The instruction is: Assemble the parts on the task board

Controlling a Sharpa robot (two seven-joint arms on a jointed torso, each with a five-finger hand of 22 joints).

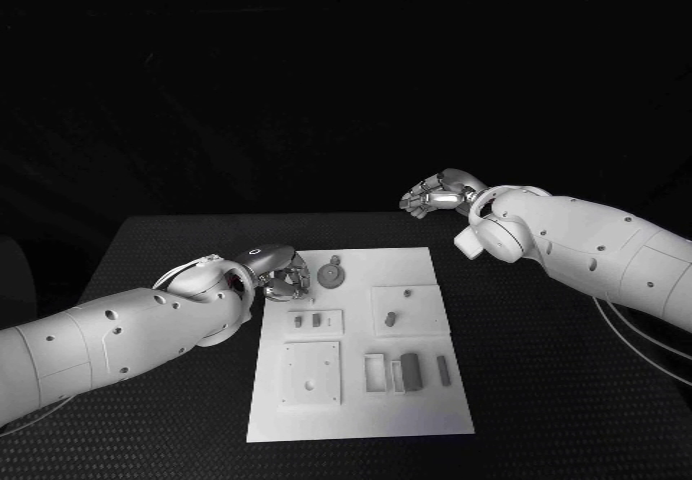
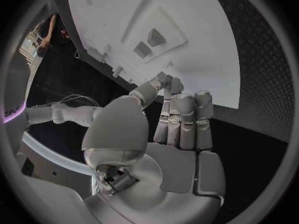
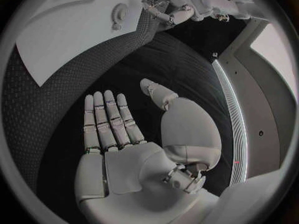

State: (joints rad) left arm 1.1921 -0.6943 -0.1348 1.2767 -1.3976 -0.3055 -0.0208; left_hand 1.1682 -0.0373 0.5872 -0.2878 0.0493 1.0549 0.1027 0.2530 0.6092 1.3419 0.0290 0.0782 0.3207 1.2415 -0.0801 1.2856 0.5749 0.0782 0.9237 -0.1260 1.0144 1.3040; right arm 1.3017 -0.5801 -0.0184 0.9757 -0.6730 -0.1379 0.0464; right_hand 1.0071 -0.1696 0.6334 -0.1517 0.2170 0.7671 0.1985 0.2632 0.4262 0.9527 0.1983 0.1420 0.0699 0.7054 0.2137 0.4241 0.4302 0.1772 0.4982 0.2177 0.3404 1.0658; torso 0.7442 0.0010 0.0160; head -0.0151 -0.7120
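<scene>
The board [image 1: 361, 345] is a white rectangular plate lying flat in the middle of the black table [image 1: 534, 380]. It carries shallow raised panels and recesses. A round toothed part [image 1: 333, 272] sits near its far left corner. Two small parts [image 1: 306, 321] stand in a left-hand panel, two parts stand in the panel to the right, and longer bars [image 1: 411, 370] lie in the near right recesses.

The left hand [image 1: 284, 277] is at the board's far left edge, just beside the round part. Its fingers [image 2: 181, 117] are curled side by side with the thumb drawn in against them at the board's edge; whether it pinches anything cannot be told.

The right hand [image 1: 437, 193] is raised beyond the board's far right corner, well apart from it. Its fingers [image 3: 106, 119] are straight, the thumb is spread, and it holds nothing.
</scene>
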